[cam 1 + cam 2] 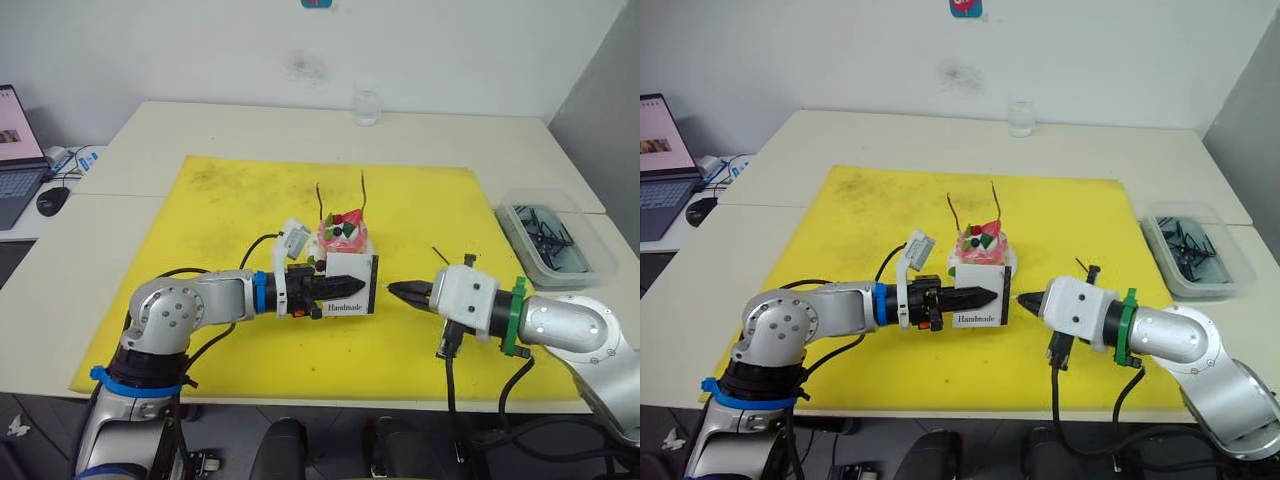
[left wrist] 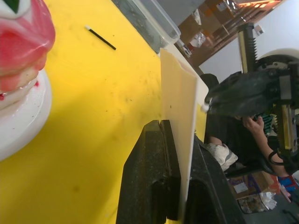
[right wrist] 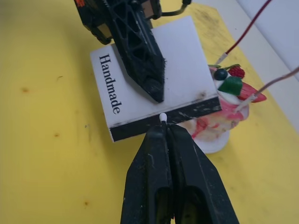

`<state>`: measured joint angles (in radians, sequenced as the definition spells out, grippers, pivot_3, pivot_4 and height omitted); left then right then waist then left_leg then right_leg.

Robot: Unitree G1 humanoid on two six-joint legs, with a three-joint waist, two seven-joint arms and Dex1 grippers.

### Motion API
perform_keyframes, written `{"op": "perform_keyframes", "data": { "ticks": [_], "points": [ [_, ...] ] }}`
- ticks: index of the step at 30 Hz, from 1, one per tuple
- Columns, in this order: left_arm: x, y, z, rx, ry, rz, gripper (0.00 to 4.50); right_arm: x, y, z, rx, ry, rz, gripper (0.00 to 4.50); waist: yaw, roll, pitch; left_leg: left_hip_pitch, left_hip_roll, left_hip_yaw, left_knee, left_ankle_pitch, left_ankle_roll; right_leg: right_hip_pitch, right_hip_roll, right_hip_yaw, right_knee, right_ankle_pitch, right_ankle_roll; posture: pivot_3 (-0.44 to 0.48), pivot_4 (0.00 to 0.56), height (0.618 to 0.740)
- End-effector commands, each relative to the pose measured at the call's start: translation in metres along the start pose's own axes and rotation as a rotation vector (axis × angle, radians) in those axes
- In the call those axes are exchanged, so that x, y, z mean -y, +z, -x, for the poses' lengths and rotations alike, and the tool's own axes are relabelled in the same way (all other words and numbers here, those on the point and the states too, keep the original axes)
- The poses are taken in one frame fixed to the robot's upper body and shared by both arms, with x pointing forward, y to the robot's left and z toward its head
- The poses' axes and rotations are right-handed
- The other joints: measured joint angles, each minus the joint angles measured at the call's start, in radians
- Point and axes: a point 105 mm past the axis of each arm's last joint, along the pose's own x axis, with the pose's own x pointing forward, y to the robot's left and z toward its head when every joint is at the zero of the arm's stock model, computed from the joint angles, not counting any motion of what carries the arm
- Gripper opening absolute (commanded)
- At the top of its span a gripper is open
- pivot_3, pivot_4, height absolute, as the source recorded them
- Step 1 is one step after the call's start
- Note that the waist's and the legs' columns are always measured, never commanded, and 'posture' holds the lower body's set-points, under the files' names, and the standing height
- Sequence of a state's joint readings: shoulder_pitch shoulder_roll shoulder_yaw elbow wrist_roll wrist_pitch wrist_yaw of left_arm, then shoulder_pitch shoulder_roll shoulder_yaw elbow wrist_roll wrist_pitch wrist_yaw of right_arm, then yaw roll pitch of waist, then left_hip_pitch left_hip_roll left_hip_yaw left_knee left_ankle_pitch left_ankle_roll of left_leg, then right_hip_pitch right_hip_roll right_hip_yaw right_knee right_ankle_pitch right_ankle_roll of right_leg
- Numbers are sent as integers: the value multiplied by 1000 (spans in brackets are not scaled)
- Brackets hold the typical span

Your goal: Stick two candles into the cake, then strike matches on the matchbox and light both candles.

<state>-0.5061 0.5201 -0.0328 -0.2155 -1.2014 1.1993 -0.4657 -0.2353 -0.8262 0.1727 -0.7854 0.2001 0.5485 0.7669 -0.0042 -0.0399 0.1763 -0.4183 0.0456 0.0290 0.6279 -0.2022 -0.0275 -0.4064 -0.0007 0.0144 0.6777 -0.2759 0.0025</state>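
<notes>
The left pincer (image 1: 345, 287) clamps the light, stiff matchbox (image 3: 154, 95) by its flat faces while the right pincer (image 3: 163, 122) pinches a thin, snappable match (image 3: 163, 117) near its head.

Two candles (image 1: 320, 202) stand in one cake (image 1: 343, 234), which sits on one white plate (image 2: 21, 123). There is one matchbox (image 3: 149, 74). Two matches can be counted: one (image 3: 163, 117) pinched between the closed fingers (image 3: 148, 158) of the right gripper (image 1: 398, 291), its white tip at the box's black strip, and another match (image 2: 100, 37) lying on the one yellow mat (image 1: 230, 205). Two grippers show, the left gripper (image 1: 352, 286) clamped on the box. On the surface (image 1: 200, 130) are one glass (image 1: 366, 106), one clear bin (image 1: 553, 238) of dark clips too tangled to count, one laptop (image 1: 15, 150) and one mouse (image 1: 52, 199).
</notes>
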Motion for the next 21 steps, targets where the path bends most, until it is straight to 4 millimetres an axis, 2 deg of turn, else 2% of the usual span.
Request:
{"op": "perform_keyframes", "data": {
  "ticks": [1, 9, 21],
  "points": [
    [7, 3, 1, -5, -37, -23, 0, 1, 6, -3, 4, 27, 94, 23, -1, 0, 0, 0, 0, 0, 0, 0, 0, 0, 0, 0, 0, 0, 0, 0, 150, 740],
    [5, 3, 2, -10, -20, -33, 0, 3, 1, -8, -12, 59, 145, 23, 0, 0, 0, 1, 0, 0, 1, 0, 0, 0, -1, 0, 1, 0, 1, 0, 150, 740],
    [2, 8, 4, 35, 39, -137, 0, 7, 2, -10, -6, 57, 183, 23, 0, 0, 0, 1, 0, 0, 1, 0, 0, 0, -1, 0, 1, 1, 1, 0, 150, 740]
  ]
}}
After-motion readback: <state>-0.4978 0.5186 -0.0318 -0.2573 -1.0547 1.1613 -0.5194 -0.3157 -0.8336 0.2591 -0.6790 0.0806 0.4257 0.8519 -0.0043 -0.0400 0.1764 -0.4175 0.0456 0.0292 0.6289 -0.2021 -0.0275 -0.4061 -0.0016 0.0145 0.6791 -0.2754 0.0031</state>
